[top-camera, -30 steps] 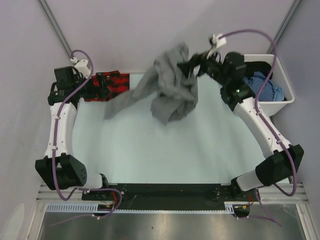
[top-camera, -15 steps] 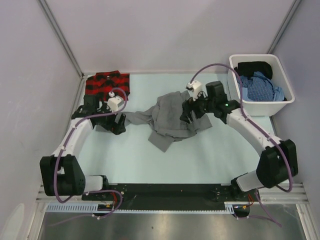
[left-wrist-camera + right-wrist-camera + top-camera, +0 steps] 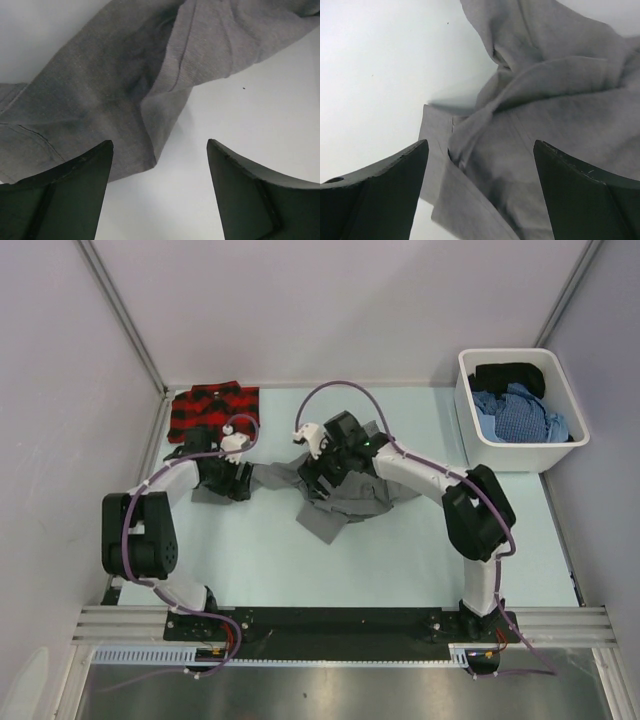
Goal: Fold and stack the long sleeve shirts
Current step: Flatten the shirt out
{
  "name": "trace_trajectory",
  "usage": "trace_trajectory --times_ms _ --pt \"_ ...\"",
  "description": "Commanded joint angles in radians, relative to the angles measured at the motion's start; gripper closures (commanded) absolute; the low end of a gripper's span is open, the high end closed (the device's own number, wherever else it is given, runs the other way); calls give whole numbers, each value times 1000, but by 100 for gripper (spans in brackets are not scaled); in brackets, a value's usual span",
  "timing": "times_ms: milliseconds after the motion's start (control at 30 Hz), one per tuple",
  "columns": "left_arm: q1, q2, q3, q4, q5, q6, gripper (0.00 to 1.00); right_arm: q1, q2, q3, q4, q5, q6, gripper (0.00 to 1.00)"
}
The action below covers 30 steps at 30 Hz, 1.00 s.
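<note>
Two shirts. Grey shirt (image 3: 345, 498): crumpled mid-tabletop (image 3: 400, 560), one sleeve trailing left. Plaid shirt (image 3: 212, 405): lying flat at the far-left corner, apart from the grey heap. Left fingers (image 3: 97, 160): spread wide over the sleeve, gripping nothing. Right fingers (image 3: 415, 160): spread wide above the heap's left edge, gripping nothing. Bare tabletop lies near and right of the heap; a white bin (image 3: 470, 430) of clothes sits far right.
</note>
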<state>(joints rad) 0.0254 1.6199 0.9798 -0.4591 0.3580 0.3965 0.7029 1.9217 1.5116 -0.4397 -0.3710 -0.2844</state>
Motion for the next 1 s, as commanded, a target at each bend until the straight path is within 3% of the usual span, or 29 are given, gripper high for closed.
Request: trace_trajectory --times_ms 0,67,167,200,233,300,433,567,800,867,967 --pt "5 20 28 60 -37 -44 24 26 71 44 1 134 24 13" --pt "5 35 40 66 -34 -60 33 21 83 45 1 174 27 22" --pt "11 63 94 45 -22 -76 65 -2 86 73 -30 222 -1 54" --pt "22 66 115 21 13 -79 91 -14 86 90 -42 228 -19 71" --pt "34 64 163 10 34 -88 100 -28 86 108 -80 222 -27 81" --pt "83 42 221 -19 94 -113 100 -86 80 191 -109 210 -39 100" --pt "145 -18 403 -46 214 -154 100 -189 80 386 -215 103 -52 100" --pt "149 -90 488 -55 271 -177 100 -256 63 487 -287 -31 -102 100" --pt "151 -280 467 -17 196 -208 100 -385 -39 421 -364 -183 -176 100" --pt "160 -392 416 25 184 -219 100 -416 -132 307 -360 -209 -211 100" --pt "156 -509 364 100 283 -214 100 -407 -286 101 -343 -242 -295 100"
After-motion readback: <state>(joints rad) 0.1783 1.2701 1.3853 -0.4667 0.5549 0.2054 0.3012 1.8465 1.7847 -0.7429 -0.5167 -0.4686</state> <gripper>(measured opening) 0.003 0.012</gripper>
